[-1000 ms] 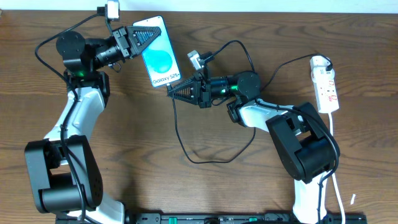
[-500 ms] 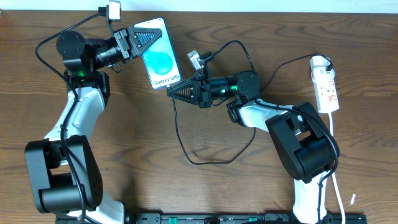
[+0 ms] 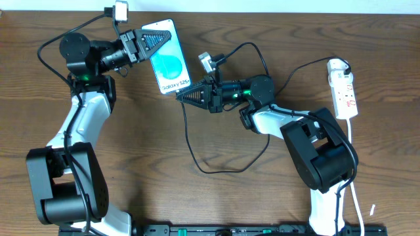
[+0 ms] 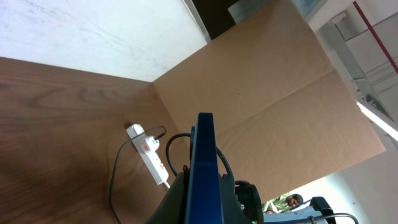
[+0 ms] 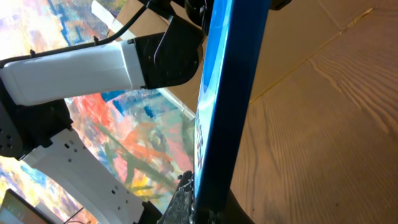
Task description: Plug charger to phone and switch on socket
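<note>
The phone is lifted off the table at the upper left of centre. Its light blue screen faces up and its "Galaxy S25+" end points toward the middle of the table. The left gripper is clamped on it near the far end, one finger across the screen. In the left wrist view the phone shows edge-on as a thin blue blade between the fingers.

The charger is a thin black cable. It leaves the closed tips of the right gripper, drops toward the near side of the table, loops around and runs back toward the right arm. The right gripper pinches its plug end just beside the phone's lower edge. The right wrist view shows only the phone's blue edge at very close range, so I cannot tell whether the plug tip is seated in the port.

The left arm rises from its base at the near left, and its wrist turns right toward the phone. The right arm reaches left from its base at the near right, with the forearm raised and level and the gripper pointing at the phone's bottom end.

The socket lies flat at the far right edge, well apart from both grippers. Its white cord trails toward the near side.
</note>
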Controlling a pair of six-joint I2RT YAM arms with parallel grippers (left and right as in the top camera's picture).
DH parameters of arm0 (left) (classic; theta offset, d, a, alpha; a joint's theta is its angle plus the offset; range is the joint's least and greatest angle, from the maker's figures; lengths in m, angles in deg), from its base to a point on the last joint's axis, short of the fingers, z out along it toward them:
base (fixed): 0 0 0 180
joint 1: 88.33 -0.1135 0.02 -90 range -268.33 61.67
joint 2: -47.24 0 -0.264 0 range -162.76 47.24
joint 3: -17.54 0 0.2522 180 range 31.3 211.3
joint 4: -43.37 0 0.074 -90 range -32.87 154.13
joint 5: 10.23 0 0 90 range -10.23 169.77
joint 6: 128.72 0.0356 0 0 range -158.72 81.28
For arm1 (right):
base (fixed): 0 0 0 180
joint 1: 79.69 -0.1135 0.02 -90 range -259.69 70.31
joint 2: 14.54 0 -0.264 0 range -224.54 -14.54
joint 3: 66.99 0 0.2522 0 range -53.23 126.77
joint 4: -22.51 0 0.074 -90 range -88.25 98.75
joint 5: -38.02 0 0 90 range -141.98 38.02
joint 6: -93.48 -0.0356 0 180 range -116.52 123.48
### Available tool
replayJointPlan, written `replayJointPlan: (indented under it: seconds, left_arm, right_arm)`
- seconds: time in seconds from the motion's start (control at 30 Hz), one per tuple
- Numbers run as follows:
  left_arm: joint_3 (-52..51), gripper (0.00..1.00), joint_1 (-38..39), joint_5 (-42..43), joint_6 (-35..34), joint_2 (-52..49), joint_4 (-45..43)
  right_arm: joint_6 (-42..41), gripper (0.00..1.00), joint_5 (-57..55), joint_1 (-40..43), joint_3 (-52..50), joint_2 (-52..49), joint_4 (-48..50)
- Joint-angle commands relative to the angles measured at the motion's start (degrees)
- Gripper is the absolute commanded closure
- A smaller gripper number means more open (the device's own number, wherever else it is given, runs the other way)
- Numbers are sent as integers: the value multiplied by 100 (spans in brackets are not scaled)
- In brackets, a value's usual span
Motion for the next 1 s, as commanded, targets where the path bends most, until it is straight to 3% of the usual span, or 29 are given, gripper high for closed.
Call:
replayJointPlan:
  seconds: [0.0,0.97]
  left_arm:
    - [33,93,83,568,50,138,-17]
    - [33,92,83,566,208,138,-20]
  right_arm:
    - [-26,99,-841,111,61,-9,48]
    - [-372,99,-988,111,63,-9,-11]
